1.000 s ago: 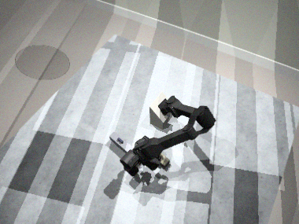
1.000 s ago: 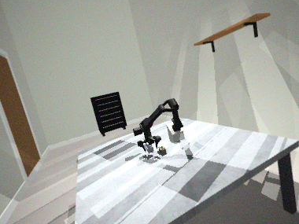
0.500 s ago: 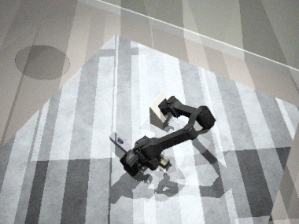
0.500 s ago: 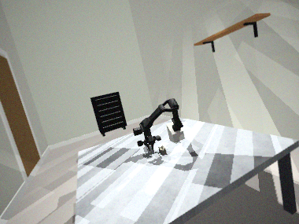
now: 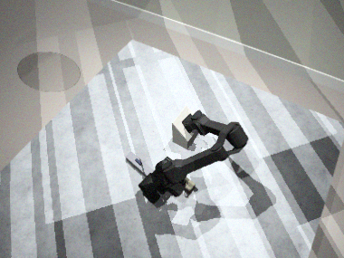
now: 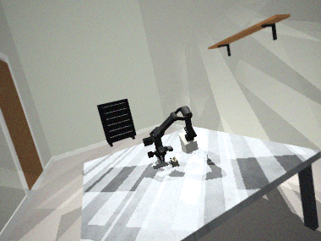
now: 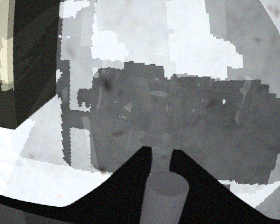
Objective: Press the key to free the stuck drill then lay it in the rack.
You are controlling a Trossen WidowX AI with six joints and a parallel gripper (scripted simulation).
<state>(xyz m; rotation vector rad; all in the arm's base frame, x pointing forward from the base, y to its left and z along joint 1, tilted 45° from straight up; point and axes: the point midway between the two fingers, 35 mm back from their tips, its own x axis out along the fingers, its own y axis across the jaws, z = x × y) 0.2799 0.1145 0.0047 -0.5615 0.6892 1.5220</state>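
My gripper [image 7: 160,156] [image 6: 162,159] points down close above the table. It is shut on a smooth grey cylinder [image 7: 166,200], which looks like the drill's shank, upright between the black fingers. The lower part of the drill and what holds it are hidden behind the fingers. A beige and black block [image 7: 35,55] [image 5: 189,186] [image 6: 174,161] stands close beside the gripper; I cannot tell whether it is the key's housing. A narrow strip with a small dark blue piece [image 5: 138,161] on it lies on the other side of the gripper. I cannot clearly make out the rack.
The arm's base stands by a pale box [image 5: 180,136] [image 6: 188,144] farther back on the striped table [image 5: 104,173] [image 6: 131,212]. A black slatted panel [image 6: 116,121] and a wooden wall shelf [image 6: 251,30] are beyond the table.
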